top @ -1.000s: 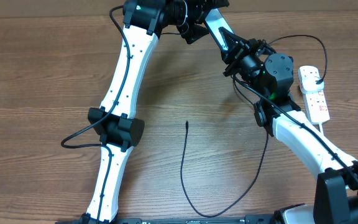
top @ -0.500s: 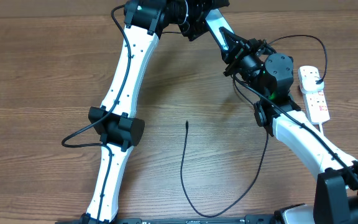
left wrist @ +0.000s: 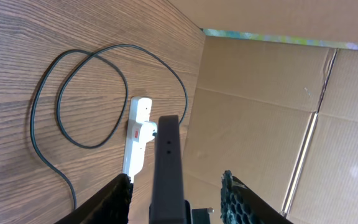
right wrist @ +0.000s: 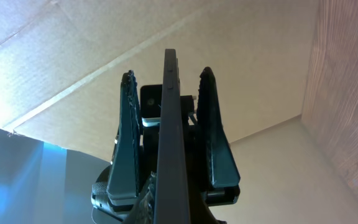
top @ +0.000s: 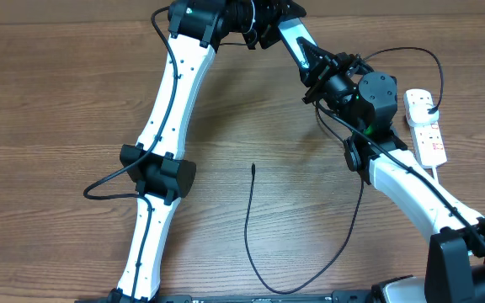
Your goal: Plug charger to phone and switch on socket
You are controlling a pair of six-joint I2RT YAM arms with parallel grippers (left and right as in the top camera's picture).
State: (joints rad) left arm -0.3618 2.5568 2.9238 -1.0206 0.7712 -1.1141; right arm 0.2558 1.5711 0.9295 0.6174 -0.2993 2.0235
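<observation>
The phone point(top: 291, 38) hangs in the air at the back of the table, with my right gripper point(top: 308, 57) shut on its lower end. My left gripper point(top: 268, 29) reaches in from the other side. In the left wrist view the phone's black edge point(left wrist: 168, 155) stands between the left gripper's point(left wrist: 176, 176) jaws, which are open with a gap on each side. The right wrist view shows the phone point(right wrist: 168, 124) edge-on with dark fingers point(right wrist: 129, 137) flanking it. The charger's tip point(top: 253, 167) lies loose mid-table. Its cable point(left wrist: 32, 118) loops round to the white socket point(top: 428, 135), also seen as the socket point(left wrist: 135, 134).
A cardboard wall point(left wrist: 260, 124) rises behind the table's far edge. The charger cable sweeps in a wide curve point(top: 268, 290) near the front edge, under my right arm point(top: 411, 185). A black arm cable point(top: 99, 187) sticks out left of my left arm.
The left gripper's jaws have narrowed around the phone's upper end, and the gripper has edged slightly toward it. The right arm, phone, charger and socket have stayed put.
</observation>
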